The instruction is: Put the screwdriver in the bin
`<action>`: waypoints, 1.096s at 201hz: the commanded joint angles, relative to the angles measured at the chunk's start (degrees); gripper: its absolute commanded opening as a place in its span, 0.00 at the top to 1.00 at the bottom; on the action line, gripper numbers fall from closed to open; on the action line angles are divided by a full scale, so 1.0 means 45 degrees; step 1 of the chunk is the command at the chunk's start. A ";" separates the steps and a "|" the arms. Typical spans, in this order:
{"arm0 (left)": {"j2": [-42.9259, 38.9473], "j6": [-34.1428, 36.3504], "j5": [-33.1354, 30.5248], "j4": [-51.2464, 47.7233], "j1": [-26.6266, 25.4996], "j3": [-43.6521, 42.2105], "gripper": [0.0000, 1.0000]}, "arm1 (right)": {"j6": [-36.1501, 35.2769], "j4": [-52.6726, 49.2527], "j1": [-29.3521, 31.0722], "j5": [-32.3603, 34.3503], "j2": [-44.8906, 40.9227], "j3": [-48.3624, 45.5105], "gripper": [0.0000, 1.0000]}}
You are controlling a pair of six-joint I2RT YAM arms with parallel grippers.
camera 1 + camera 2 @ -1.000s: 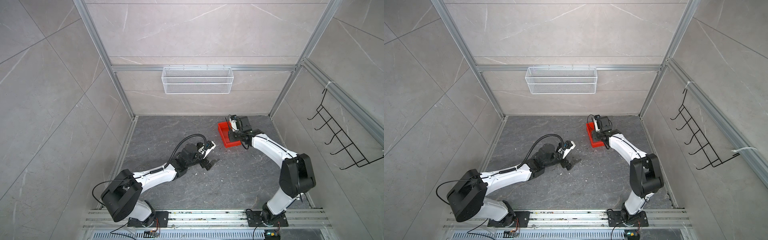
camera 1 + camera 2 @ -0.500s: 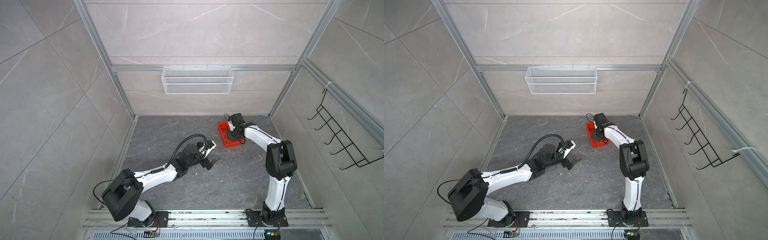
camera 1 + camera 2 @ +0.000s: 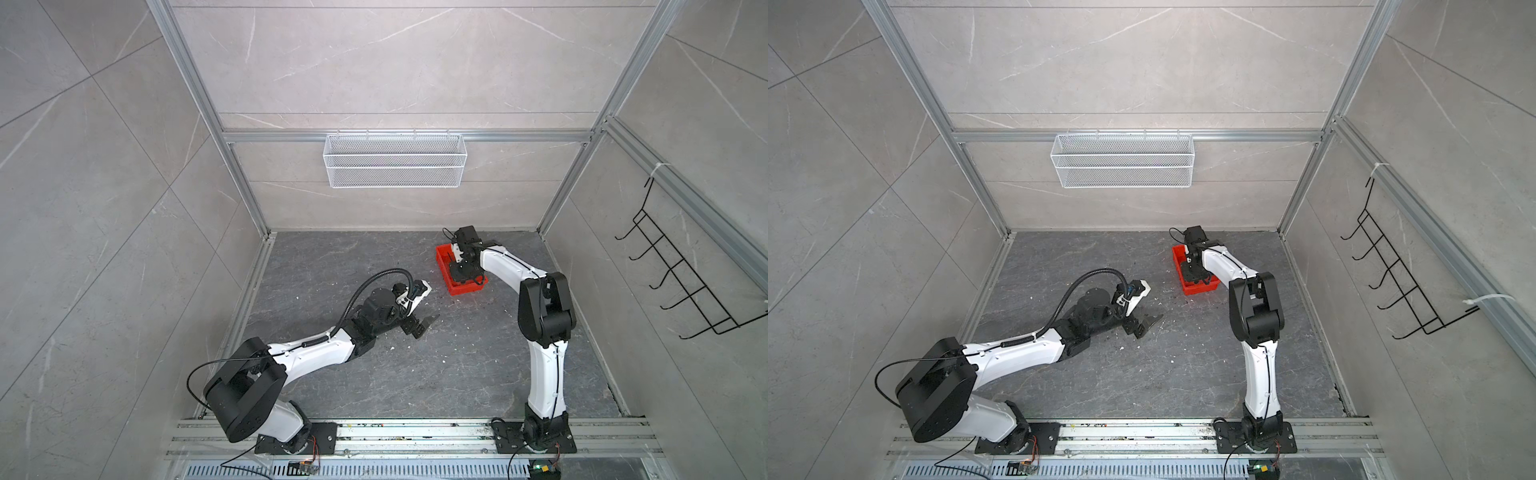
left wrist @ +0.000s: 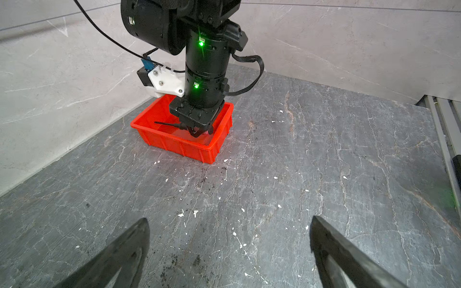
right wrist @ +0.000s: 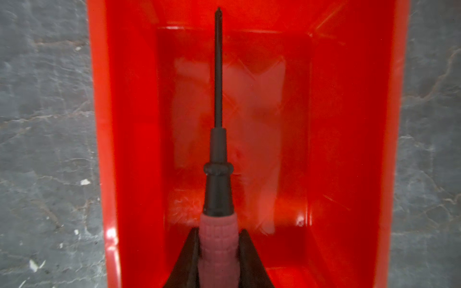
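Note:
The bin (image 3: 466, 289) (image 3: 1199, 290) is a small bright red tray on the grey floor near the back right. My right gripper (image 5: 218, 232) (image 4: 198, 132) (image 3: 461, 272) reaches down into it and is shut on the dull red handle of the screwdriver (image 5: 217, 174). The thin black shaft (image 4: 166, 123) lies along the bin's length, level and just above its bottom, inside the red walls (image 5: 124, 124) (image 4: 179, 145). My left gripper (image 3: 424, 328) (image 3: 1148, 326) (image 4: 229, 219) is held well above the floor's middle, open and empty, facing the bin.
A white wire-mesh basket (image 3: 395, 166) hangs on the back wall. A black hook rack (image 3: 681, 282) is on the right wall. White flecks and dark crumbs (image 4: 194, 213) dot the floor between my left gripper and the bin.
The right arm's elbow has swung up and inward while its wrist shifted slightly left over the bin, still holding the screwdriver. The left arm has not moved.

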 commanded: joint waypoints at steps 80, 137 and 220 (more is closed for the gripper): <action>-0.0581 0.0077 -0.1064 0.0788 -0.0006 -0.0520 0.00 | 0.0083 0.0724 -0.0004 0.0340 -0.0945 -0.0698 0.56; -0.0894 0.0734 -0.0906 0.0211 0.0073 -0.0743 0.00 | -0.0114 0.2451 -0.0023 0.0809 -0.4062 -0.3263 0.19; -0.2405 -0.0104 -0.1617 0.0164 0.2781 -0.2417 0.00 | -0.0451 0.7714 -0.0026 0.0725 -1.1217 -1.0701 0.01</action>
